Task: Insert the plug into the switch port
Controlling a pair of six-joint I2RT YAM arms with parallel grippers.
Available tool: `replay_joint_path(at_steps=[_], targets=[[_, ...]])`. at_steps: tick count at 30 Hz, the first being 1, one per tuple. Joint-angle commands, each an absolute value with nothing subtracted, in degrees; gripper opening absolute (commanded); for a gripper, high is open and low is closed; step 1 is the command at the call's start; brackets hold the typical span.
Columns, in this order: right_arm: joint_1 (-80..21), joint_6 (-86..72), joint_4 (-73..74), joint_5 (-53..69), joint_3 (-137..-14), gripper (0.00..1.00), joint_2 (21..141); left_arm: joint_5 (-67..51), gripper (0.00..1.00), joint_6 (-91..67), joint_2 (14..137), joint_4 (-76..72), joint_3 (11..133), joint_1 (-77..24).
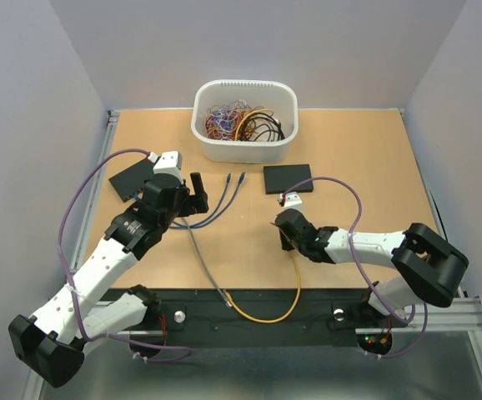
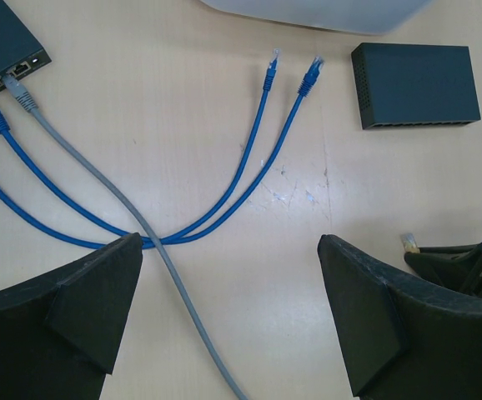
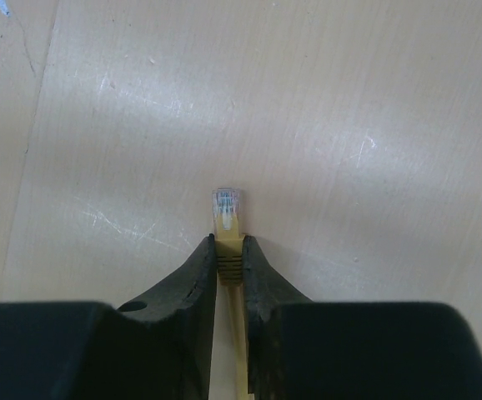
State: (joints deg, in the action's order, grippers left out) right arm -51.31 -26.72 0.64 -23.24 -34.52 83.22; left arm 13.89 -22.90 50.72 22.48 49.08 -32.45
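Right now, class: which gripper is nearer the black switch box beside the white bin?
Right. The right gripper, shut on the plug, sits just below the switch box; the left gripper is open, farther off to its left.

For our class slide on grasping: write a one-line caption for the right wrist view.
Right gripper pinches the yellow cable just behind the plug, above bare table.

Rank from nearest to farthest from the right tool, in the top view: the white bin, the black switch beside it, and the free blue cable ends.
1. Black switch, just beyond the right tool.
2. Free blue cable ends, to its left.
3. White bin, at the far edge.
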Motion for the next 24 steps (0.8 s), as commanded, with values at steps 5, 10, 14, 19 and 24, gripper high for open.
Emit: replay_joint_path(at_steps=[5, 10, 14, 19, 24], targets=[[-51.2, -27.7, 2.5, -23.1, -33.3, 0.00, 81.7, 13.9, 0.99, -22.1, 51.1, 20.8, 48.2, -32.3], [-47.1, -29.1, 2.7, -23.9, -33.3, 0.00, 77.6, 14.1, 0.99, -23.5, 51.5, 21.0, 48.6, -32.3], [-40.9, -29.0, 2.8, -22.1, -34.7, 0.00, 76.1, 6.5, 0.99, -27.8, 52.5, 14.8, 46.8, -32.2], [-33.9, -26.5, 4.5, -22.9, -38.2, 0.00, 77.3, 2.2, 0.98, -30.8, 62.3, 7.0, 46.0, -32.3], [-28.7, -25.8, 5.7, -20.9, -39.5, 0.01, 77.9, 0.0, 0.95, -32.3, 72.0, -3.8, 48.3, -32.3]])
